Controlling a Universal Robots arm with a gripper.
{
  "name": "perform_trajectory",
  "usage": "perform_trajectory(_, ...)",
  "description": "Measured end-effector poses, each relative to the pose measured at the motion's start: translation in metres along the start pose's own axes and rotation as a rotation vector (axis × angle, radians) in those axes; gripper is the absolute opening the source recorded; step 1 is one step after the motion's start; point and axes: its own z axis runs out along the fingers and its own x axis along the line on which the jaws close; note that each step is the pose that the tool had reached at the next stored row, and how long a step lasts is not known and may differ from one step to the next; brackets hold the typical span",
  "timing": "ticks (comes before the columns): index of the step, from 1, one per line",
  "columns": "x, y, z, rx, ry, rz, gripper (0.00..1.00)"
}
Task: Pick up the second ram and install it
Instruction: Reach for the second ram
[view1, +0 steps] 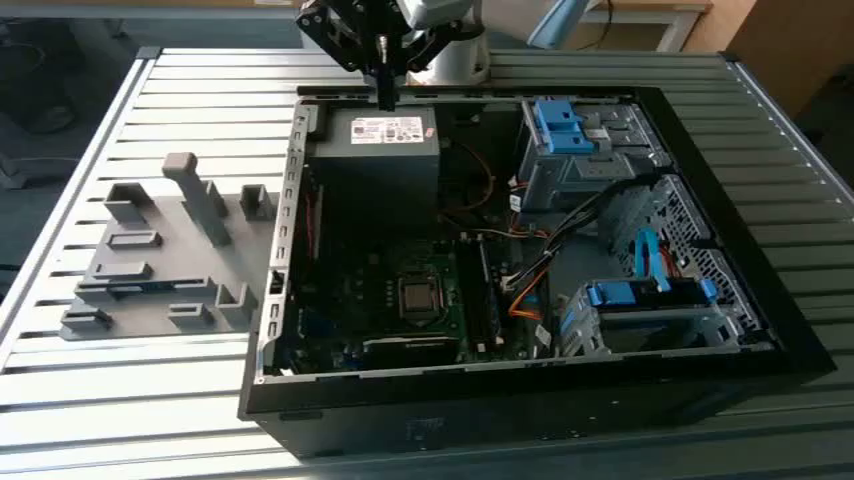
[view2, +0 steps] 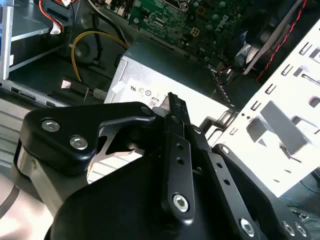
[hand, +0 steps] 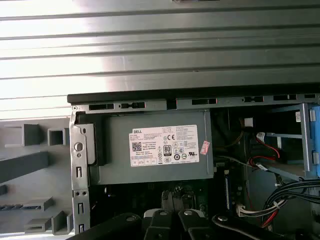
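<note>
My gripper (view1: 387, 98) hangs over the back edge of the open computer case (view1: 747, 300), just above the grey power supply (view1: 380, 150). Its fingers are pressed together, with nothing between them. In the second wrist view the black fingers (view2: 172, 107) point at the power supply's label (view2: 150, 95). The grey holder plate (view1: 147, 250) lies on the exterior view's left, well away from the gripper. The motherboard (view1: 420, 300) sits on the case floor.
Bright-blue drive-bay clips (view1: 567, 125) and a drive cage (view1: 641, 300) stand on the case's right side in the exterior view, with cables (view1: 534, 270) between them. Tall grey blocks (view1: 200, 200) rise from the holder plate. The ribbed metal table (view1: 160, 400) lies all around.
</note>
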Motion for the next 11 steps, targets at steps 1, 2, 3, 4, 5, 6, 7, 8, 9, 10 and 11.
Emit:
perform_trajectory(1,0.0000,0.0000,0.0000,0.0000,0.0000,0.000,0.11)
perform_trajectory(2,0.0000,0.0000,0.0000,0.0000,0.0000,0.000,0.11)
perform_trajectory(3,0.0015,-0.0001,0.0000,0.0000,0.0000,0.000,0.11)
perform_trajectory(4,0.0016,-0.0001,0.0000,0.0000,0.0000,0.000,0.11)
perform_trajectory(5,0.0018,-0.0001,0.0000,0.0000,0.0000,0.000,0.11)
perform_trajectory(6,0.0020,-0.0001,-0.0001,0.0000,0.0000,0.000,0.11)
perform_trajectory(7,0.0022,-0.0002,-0.0001,0.0000,0.0000,0.000,0.11)
perform_trajectory(8,0.0025,-0.0002,-0.0001,0.0000,0.0000,0.000,0.11)
perform_trajectory(9,0.0027,-0.0002,-0.0001,0.0000,0.0000,0.000,0.11)
perform_trajectory(10,0.0029,-0.0002,-0.0001,0.0000,0.0001,0.000,0.11)
perform_trajectory(11,0.0031,-0.0002,-0.0001,0.0000,0.0000,0.000,0.11)
